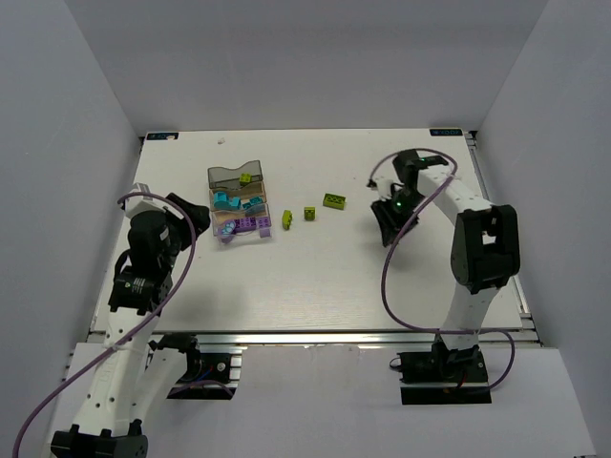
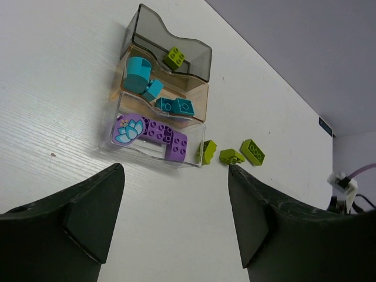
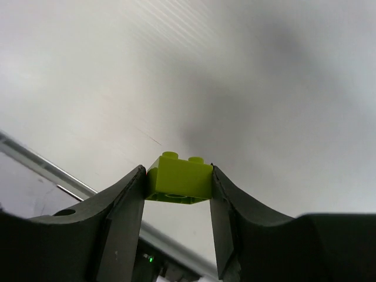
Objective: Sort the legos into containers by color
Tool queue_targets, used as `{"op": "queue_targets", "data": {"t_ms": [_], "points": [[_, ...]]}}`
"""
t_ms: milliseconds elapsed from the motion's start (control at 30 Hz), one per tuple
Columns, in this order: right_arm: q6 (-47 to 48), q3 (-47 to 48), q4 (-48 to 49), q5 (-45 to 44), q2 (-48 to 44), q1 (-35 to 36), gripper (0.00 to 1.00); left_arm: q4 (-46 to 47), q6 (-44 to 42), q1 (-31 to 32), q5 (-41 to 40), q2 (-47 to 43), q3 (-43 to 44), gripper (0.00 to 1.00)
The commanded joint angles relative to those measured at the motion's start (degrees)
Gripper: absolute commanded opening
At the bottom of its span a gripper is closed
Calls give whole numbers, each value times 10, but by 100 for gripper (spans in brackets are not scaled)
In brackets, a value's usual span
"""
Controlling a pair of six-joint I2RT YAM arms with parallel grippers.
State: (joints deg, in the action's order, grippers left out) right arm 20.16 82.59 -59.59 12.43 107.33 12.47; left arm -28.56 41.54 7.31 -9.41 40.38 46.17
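- The right fingers (image 3: 126,205), matte black wedges, clamp a glossy lime brick (image 3: 181,182) by its flat sides, with its two round studs up. It is on the right of the desk (image 2: 59,76), well apart from the bins. The background is blurred, and the brick is held clear of the desk.
- The left fingers (image 2: 88,211), black and blunt, stand wide apart with nothing between them, just left of the bins.
- Three joined translucent bins have wavy rims.
- The smoky grey bin (image 2: 194,56) holds one lime piece (image 2: 174,57).
- The tan bin (image 2: 197,97) holds cyan bricks (image 2: 176,106), one of them rounded.
- The clear bin (image 2: 147,154) holds purple bricks (image 2: 167,138) and a lotus-printed piece (image 2: 127,130).
- Three loose lime bricks (image 2: 231,155) lie in a row just right of the clear bin, on the white, faintly grained desk.
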Motion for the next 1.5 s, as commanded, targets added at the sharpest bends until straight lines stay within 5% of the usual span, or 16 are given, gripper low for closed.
{"op": "queue_targets", "data": {"t_ms": [0, 233, 600, 1033, 1333, 1467], "points": [[58, 80, 11, 121, 4, 71, 0, -6, 14, -2, 19, -23, -7, 81], [40, 266, 167, 211, 99, 181, 0, -44, 24, -2, 14, -48, 3, 81], [-197, 421, 615, 59, 274, 254, 0, -66, 53, -2, 4, -79, -13, 81], [-172, 381, 849, -22, 348, 308, 2, -67, 39, -2, 6, -58, -20, 81], [-141, 361, 894, -43, 378, 309, 32, -65, 35, -2, 14, -42, -18, 81], [-136, 354, 902, -38, 385, 310, 57, -67, 35, -2, 16, -34, -10, 81]]}}
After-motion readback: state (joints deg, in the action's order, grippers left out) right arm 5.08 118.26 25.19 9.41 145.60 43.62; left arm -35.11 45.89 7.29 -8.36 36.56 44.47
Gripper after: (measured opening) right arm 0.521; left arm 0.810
